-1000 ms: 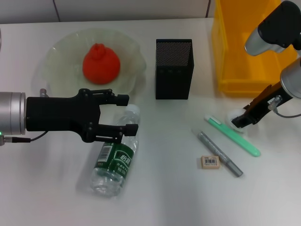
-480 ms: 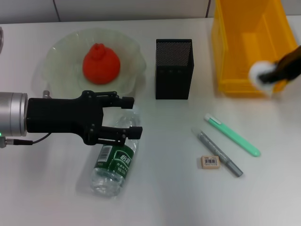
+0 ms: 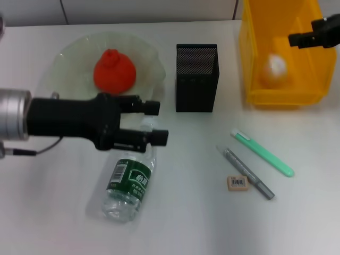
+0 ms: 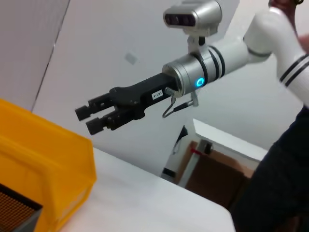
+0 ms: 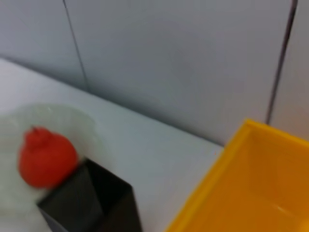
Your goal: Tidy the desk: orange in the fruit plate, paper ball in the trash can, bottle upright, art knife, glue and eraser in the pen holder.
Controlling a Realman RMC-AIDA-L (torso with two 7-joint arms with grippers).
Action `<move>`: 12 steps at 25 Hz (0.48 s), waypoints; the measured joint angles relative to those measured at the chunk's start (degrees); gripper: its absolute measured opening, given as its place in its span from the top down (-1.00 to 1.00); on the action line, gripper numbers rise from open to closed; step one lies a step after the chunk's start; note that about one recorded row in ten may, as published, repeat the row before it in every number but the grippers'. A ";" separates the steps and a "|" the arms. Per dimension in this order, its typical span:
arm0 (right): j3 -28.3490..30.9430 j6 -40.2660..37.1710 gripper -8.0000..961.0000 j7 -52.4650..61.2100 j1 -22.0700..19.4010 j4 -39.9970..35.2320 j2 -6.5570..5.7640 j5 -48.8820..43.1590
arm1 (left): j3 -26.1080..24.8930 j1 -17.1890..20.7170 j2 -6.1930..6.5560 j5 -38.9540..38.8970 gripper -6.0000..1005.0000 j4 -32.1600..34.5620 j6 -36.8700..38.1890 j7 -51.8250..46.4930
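Since a moment ago my right gripper (image 3: 295, 39) has let go of the paper ball (image 3: 274, 67), which now lies inside the trash can (image 3: 254, 79) at upper right; my jaws there stand slightly apart, over the bin's far right wall. My left gripper (image 3: 155, 121) has crept rightward, jaws apart and holding nothing, over the capped end of the bottle (image 3: 129, 183), which lies on its side at lower left of centre. Above it in the frame, the fruit plate (image 3: 66, 61) at upper left holds the orange (image 3: 113, 71). At top centre stands the pen holder (image 3: 196, 77), upright. Below it to the right lie a green knife (image 3: 262, 153), a grey stick (image 3: 247, 172) and the eraser (image 3: 237, 183), which lies just left of the stick.
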 joint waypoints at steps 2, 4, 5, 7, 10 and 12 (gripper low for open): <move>2.58 -0.63 -0.40 -2.90 -0.60 1.63 0.00 4.43 | 0.00 0.00 0.00 0.00 -0.59 0.00 0.00 0.00; 3.62 -1.32 -0.43 -4.64 -1.35 2.43 -0.02 6.82 | 0.00 0.00 0.00 0.00 -0.59 0.00 0.00 0.00; 5.18 -3.69 -0.45 -8.60 -3.37 4.11 -0.27 12.22 | 0.00 -0.49 0.14 -0.05 -0.59 3.06 1.32 -4.87; 5.84 -5.65 -0.49 -11.16 -4.61 5.46 -0.53 15.26 | 0.76 -1.88 0.42 1.58 -0.59 15.28 2.15 -24.95; 7.11 -14.06 -0.54 -22.87 -9.11 13.96 -1.83 25.33 | 1.46 -2.94 0.30 4.40 -0.58 19.05 2.08 -31.98; 7.36 -15.77 -0.54 -26.46 -10.02 17.38 -2.20 27.08 | 1.83 -4.81 -0.45 11.04 -0.58 22.51 1.23 -40.80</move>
